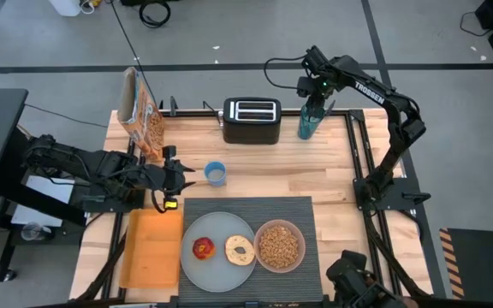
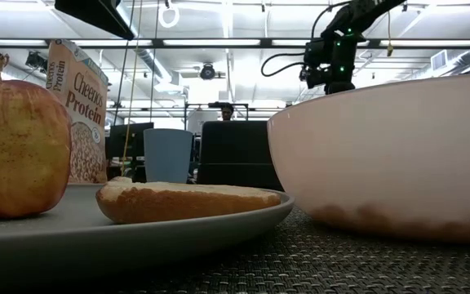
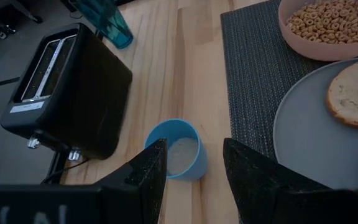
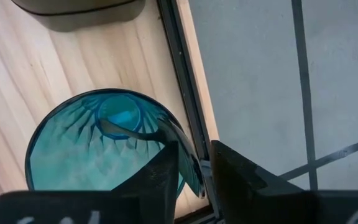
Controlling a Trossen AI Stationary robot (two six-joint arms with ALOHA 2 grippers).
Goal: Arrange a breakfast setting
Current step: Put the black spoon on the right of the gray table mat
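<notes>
A dark grey placemat [image 1: 246, 205] lies at the table's near middle. On it stand a pale grey plate [image 1: 216, 269] with a red apple [image 1: 204, 248] and a bagel half [image 1: 240, 249], and a pink bowl [image 1: 278, 245] of cereal. An orange cereal box [image 1: 139, 115] stands upright at the far left. The spoon [image 4: 135, 134] stands in a teal glass [image 1: 308, 121] at the far right, its bowl end up. My right gripper [image 1: 313, 101] is above the glass, closing on the spoon. My left gripper [image 1: 171, 175] is open, slanting down, just left of a small blue cup [image 1: 216, 174]. My right gripper has the spoon's upper, bowl end [image 4: 188, 165] between its two parted fingers, at the glass's rim. The fingers come from above, pointing down. The spoon leans in the glass, its handle end [image 4: 107, 127] on the glass's bottom.
A black toaster [image 1: 252, 121] stands at the far middle, just left of the teal glass. An orange board [image 1: 152, 248] lies left of the placemat. The blue cup [image 3: 176, 149] holds something white. A person [image 2: 227, 110] shows far behind the table.
</notes>
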